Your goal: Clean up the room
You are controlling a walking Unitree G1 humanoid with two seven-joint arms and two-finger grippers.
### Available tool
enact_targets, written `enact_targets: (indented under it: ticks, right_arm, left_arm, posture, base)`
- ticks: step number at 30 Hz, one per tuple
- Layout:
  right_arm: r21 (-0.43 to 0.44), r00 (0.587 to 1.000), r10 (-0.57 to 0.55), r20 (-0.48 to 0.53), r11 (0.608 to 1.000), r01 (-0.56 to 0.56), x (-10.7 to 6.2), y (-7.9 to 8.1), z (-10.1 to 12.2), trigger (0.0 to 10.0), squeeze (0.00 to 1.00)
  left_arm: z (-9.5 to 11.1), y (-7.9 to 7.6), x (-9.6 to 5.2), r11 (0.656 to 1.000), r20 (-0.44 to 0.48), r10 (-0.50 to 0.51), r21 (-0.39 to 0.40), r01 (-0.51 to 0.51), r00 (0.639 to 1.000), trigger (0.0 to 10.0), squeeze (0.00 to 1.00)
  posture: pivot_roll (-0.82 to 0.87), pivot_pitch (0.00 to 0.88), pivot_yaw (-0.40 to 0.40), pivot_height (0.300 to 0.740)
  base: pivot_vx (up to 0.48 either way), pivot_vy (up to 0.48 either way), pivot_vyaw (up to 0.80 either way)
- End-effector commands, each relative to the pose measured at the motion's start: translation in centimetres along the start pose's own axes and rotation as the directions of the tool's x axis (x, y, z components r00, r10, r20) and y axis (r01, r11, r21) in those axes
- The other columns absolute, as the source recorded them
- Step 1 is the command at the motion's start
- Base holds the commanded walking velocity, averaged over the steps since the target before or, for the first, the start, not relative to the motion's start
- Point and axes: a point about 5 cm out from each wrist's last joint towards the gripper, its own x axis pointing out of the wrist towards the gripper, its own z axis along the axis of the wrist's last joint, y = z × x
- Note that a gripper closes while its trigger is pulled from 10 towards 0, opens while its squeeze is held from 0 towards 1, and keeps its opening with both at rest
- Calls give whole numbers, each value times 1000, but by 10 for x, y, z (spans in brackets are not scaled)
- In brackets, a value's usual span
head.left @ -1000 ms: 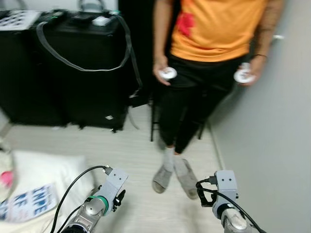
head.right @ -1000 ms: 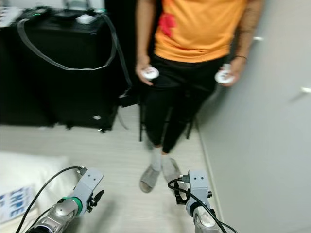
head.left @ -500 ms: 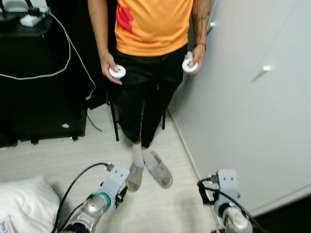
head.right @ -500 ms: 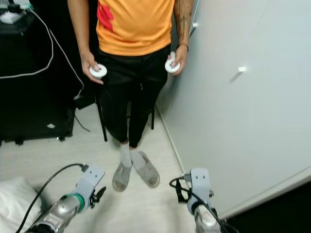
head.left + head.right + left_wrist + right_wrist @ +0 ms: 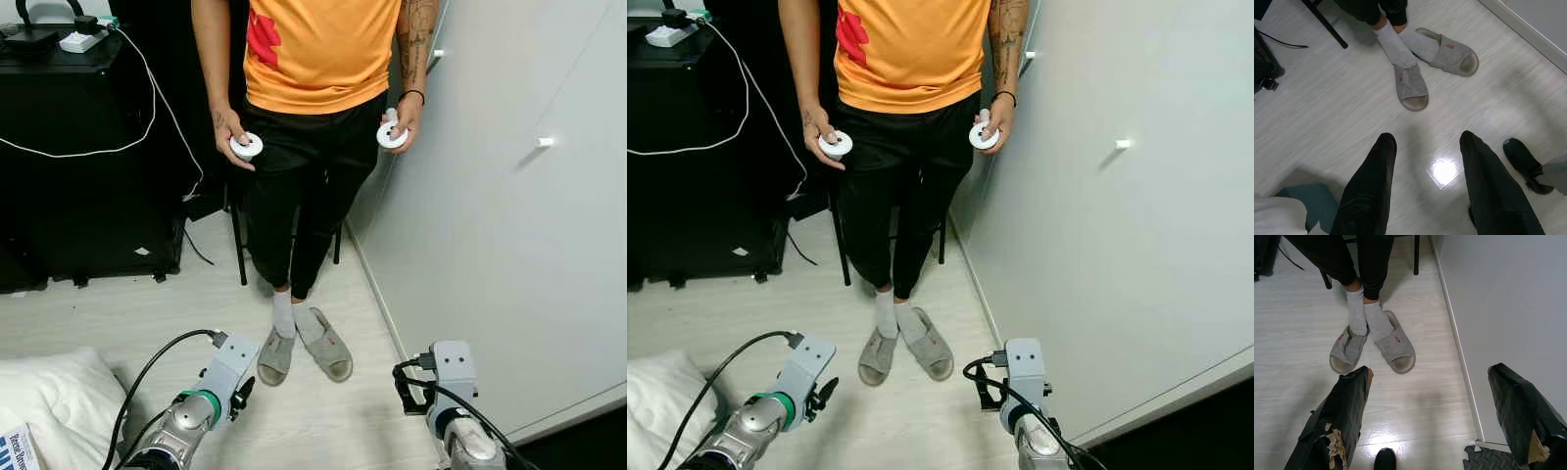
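Left wrist view, nearest ground first: the left claw [image 5: 1422, 186] hangs low over the pale plank floor [image 5: 1327, 117], its two black fingers spread apart with nothing between them. The right claw [image 5: 1437, 416] is likewise parted and empty, held just beside the white wall [image 5: 1508, 298] and its skirting. Both arms sit forward and low, a carrying posture judged to suit walking or turning, not reaching.

At the robot's left, partly cut by the frame edge, a white pillow [image 5: 49, 397] lies on a teal piece of furniture with a printed paper [image 5: 15, 450] at its corner. This is judged the most likely item for tidying; it lies near the left arm but off to its side, outside the fingers' line.

Mid-distance: a person [image 5: 318, 69] in an orange shirt stands directly ahead, in grey slippers [image 5: 304, 348] with heels together and toes apart, a white round controller [image 5: 246, 146] in each hand. The hands are held at hip level, thumbs on top, consistent with operating the devices. A dark chair leg [image 5: 236, 230] stands behind the person.

Farthest: a black cabinet [image 5: 88, 166] against the back wall, a white cable [image 5: 108, 147] draped down its front from a white power adapter [image 5: 80, 41] on top.

Assessment: no object engaged; the task appears at the searching stage.
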Motion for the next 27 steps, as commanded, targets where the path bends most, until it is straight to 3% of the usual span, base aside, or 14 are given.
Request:
enact_targets:
  ticks: [1, 23, 27]
  right_arm:
    - [-1, 1000, 0, -27, 1000, 0, -3, -1, -6, 10000, 0]
    - [6, 1000, -1, -30, 1000, 1, -3, 1, -7, 10000, 0]
    - [7, 1000, -1, -30, 1000, 1, -3, 1, -7, 10000, 0]
  left_arm:
    - [-10, -4, -2, 1000, -37, -8, 1, 8, 999, 10000, 0]
    - [-10, -1, -2, 999, -36, 11, -36, -12, 999, 10000, 0]
    - [-10, 0, -3, 999, -41, 16, -48, -18, 999, 10000, 0]
  posture:
    - [4, 32, 8, 734]
    - [5, 38, 13, 734]
    - [5, 38, 13, 734]
  base:
    - [0, 0, 0]
    - [0, 0, 0]
    - [0, 465, 0]
